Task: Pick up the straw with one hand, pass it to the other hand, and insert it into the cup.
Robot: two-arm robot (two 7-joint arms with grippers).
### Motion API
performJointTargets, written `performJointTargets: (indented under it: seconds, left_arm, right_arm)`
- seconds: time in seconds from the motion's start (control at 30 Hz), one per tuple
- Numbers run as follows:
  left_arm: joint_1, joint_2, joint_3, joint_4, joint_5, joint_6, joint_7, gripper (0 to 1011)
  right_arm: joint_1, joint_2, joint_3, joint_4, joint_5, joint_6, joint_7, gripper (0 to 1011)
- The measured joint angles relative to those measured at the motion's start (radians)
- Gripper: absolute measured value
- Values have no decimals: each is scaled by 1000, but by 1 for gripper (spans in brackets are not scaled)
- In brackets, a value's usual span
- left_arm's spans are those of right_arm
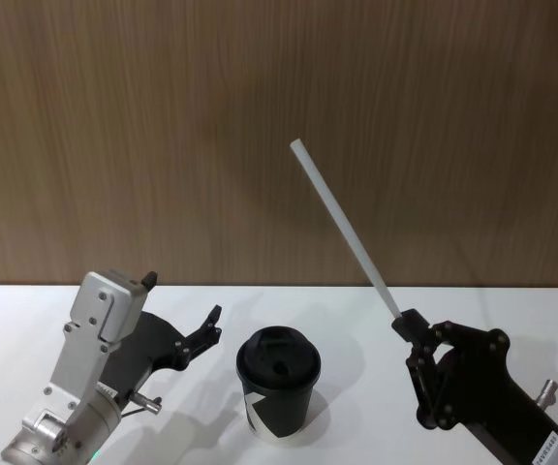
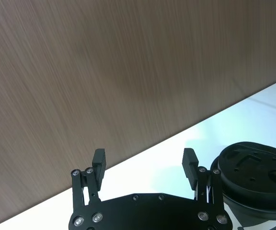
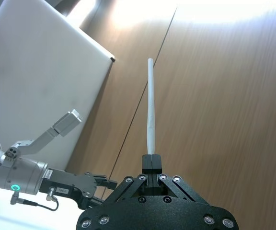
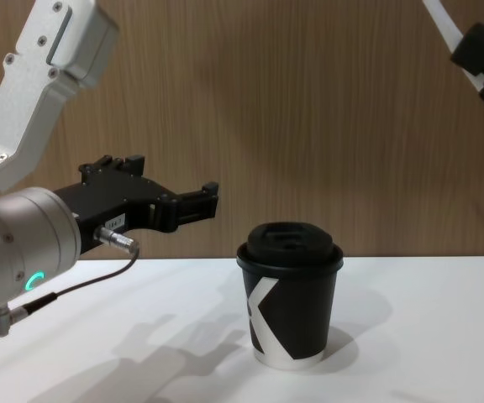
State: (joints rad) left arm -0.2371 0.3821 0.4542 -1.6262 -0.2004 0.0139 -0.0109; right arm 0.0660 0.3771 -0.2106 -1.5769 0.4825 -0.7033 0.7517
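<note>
Right tool [image 1: 407, 325], all black with blocky jaws, is clamped tight on the lower end of the long, thin white straw [image 1: 347, 228]; left tool [image 1: 182, 302] is spread wide with nothing in it.

From my station I see the straw held clear of the white tabletop [image 1: 356, 305], slanting up from the right tool and leaning toward the robot's left against the brown wood-panelled wall [image 1: 260, 97]. The black paper cup [image 1: 279, 383], with its black plastic lid and white angular mark, stands upright on the tabletop between the two tools, touching neither. The left tool, black and flat-fingered on a silver wrist with a green ring light, hangs just beside the cup, a little above lid height.
</note>
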Motion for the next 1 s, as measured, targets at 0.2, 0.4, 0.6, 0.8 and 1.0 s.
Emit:
performJointTargets:
  seconds: [0.2, 0.4, 0.6, 0.8, 1.0]
  left_arm:
    - [0, 0, 0, 0, 0, 0, 0, 1003]
    - [0, 0, 0, 0, 0, 0, 0, 1003]
    - [0, 0, -2, 0, -1, -2, -5, 1003]
    - [-4, 8, -9, -6, -23, -19, -45, 1003]
    - [-11, 21, -22, -15, -64, -45, -111, 1003]
  right_arm:
    - [2, 5, -10, 0, 13, -4, 8, 0]
    - [2, 9, -16, -2, 21, -6, 11, 0]
    - [3, 11, -20, -2, 27, -7, 13, 0]
    - [3, 13, -22, -3, 30, -8, 15, 0]
    - [4, 14, -24, -4, 32, -8, 15, 0]
